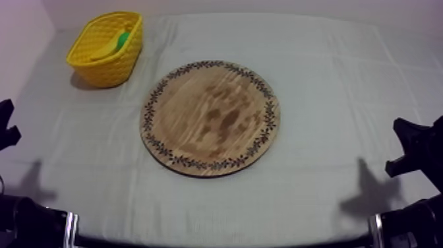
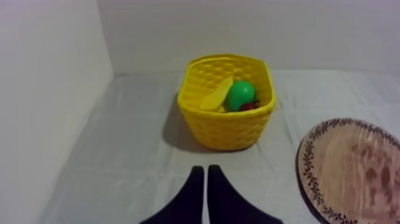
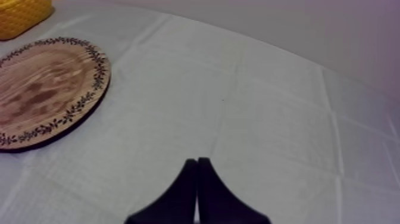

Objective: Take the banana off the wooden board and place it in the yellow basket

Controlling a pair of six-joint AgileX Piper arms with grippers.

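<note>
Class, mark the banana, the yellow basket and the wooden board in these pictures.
banana [image 2: 216, 95], left wrist view, middle of its yellow curve.
yellow basket [image 2: 226, 128], left wrist view, its woven front wall.
wooden board [image 1: 211, 119], top view, bare centre of its face.

You're working in dim, even light with a faint violet cast. The yellow woven basket [image 1: 109, 69] drops a soft shadow on the grey-white cloth [image 1: 329, 86] at its left in the top view. A thin dark shadow lines the near edge of the round wooden board with a patterned rim [image 1: 198, 99].
</note>
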